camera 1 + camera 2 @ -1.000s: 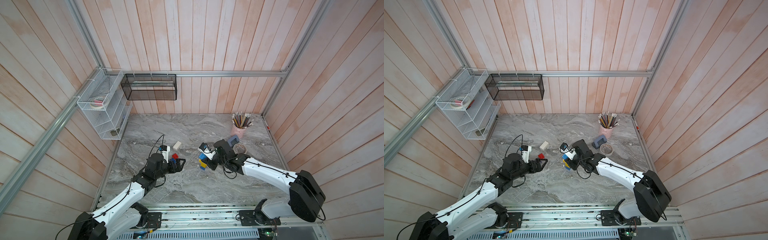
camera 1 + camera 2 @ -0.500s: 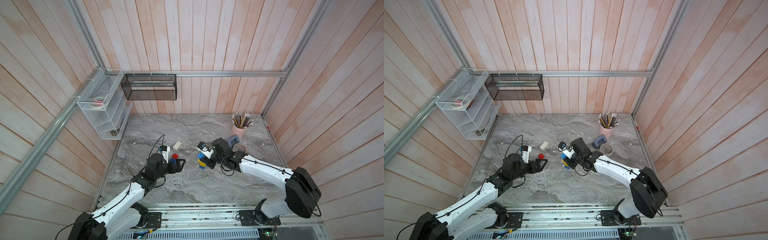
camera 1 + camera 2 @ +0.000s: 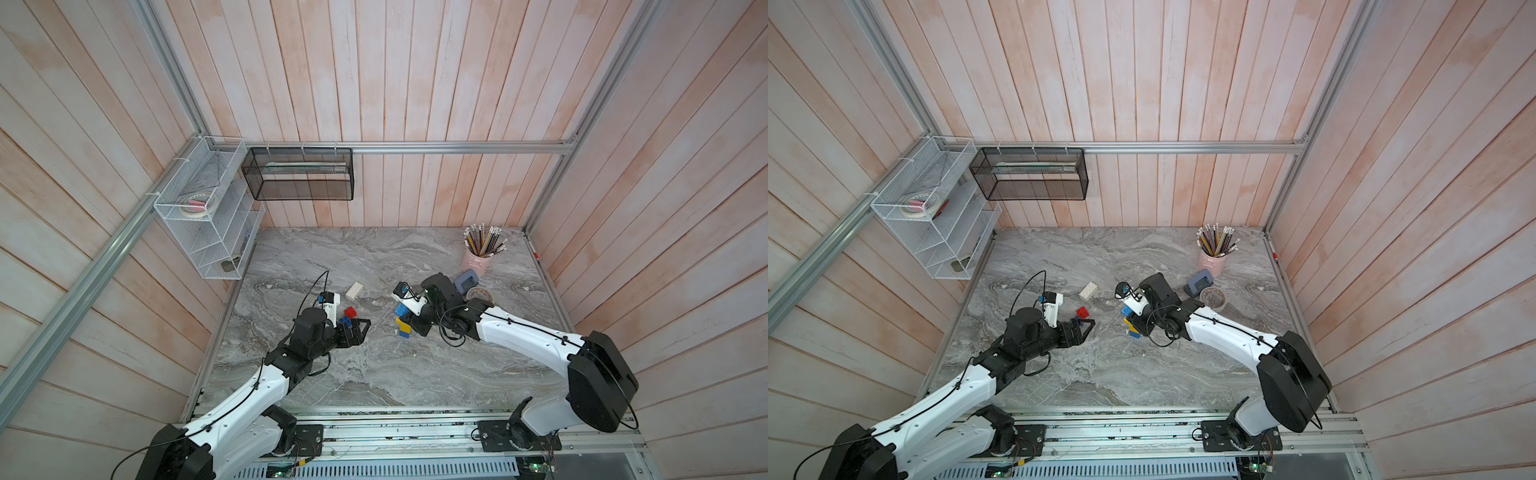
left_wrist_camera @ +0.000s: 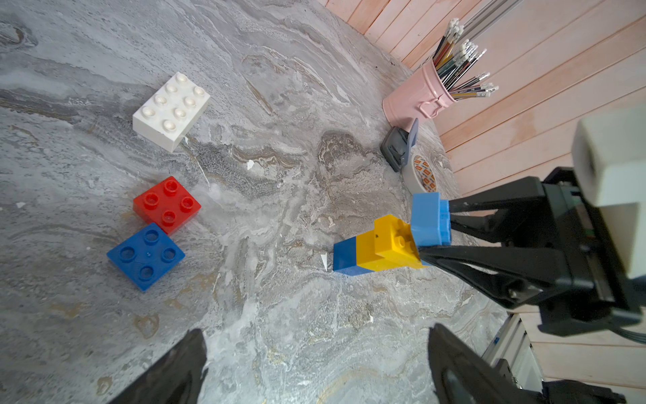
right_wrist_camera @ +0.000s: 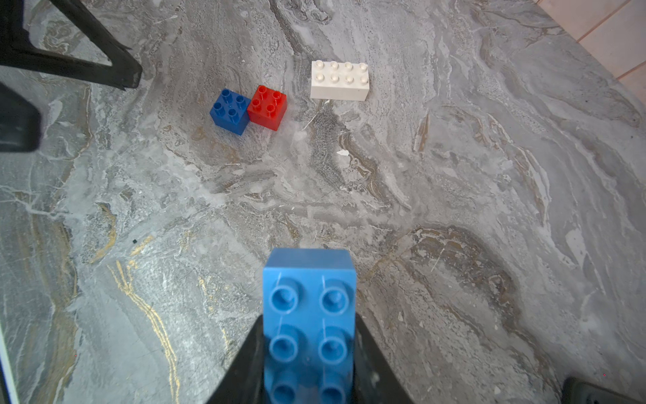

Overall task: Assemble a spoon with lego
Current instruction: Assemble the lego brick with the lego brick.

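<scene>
The spoon stem (image 4: pixel 381 245) is clenched by the right hand (image 4: pixel 433 232), tilted over the table's (image 4: pixel 279 307) middle, presumably awaiting its head; the left hand (image 3: pixel 362 331) is spread empty near the loose red brick (image 4: pixel 167 204) at left

Blue-and-yellow spoon (image 4: pixel 388 245), red brick (image 4: pixel 167 204), white brick (image 4: pixel 171 110), grey marbled table (image 4: pixel 279 314)

The light blue brick (image 5: pixel 309 325) runs off the right wrist view's edge and hides the rest of the brick stem (image 4: pixel 377 245). In both top views the right wrist camera (image 3: pixel 409 301) covers part of it. A dark item (image 3: pixel 228 265) low in the wire shelf (image 3: pixel 199 232) is too small to tell.
</scene>
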Motion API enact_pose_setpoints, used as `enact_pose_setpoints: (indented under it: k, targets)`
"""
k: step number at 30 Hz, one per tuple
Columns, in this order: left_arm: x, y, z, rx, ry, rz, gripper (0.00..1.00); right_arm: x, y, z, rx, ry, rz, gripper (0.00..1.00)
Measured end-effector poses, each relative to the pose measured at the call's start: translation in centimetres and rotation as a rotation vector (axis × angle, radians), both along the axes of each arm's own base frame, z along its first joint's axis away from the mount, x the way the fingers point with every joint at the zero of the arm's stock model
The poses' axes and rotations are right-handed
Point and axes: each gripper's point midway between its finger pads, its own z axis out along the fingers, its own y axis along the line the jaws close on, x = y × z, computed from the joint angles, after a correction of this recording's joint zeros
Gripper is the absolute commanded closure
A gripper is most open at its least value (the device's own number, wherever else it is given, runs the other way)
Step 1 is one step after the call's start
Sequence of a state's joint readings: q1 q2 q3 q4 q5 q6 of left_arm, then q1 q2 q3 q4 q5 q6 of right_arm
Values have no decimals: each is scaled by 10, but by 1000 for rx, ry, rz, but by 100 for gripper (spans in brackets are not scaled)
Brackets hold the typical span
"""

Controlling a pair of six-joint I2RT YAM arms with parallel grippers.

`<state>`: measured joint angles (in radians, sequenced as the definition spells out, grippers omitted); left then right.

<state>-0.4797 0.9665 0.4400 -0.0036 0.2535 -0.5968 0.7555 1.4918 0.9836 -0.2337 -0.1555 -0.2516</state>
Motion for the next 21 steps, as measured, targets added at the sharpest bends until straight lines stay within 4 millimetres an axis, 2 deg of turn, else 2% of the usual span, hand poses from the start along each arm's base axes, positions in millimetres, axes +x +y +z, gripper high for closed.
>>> enact_pose_setpoints:
  k: [13,21]
  targets:
    - [-1,1,-1,1,-3,-1,0,7,-5,-1,-41,0,9,100]
    - [-2,1,-1,0,-4,0,0,13,2,-1,-43,1,20,100]
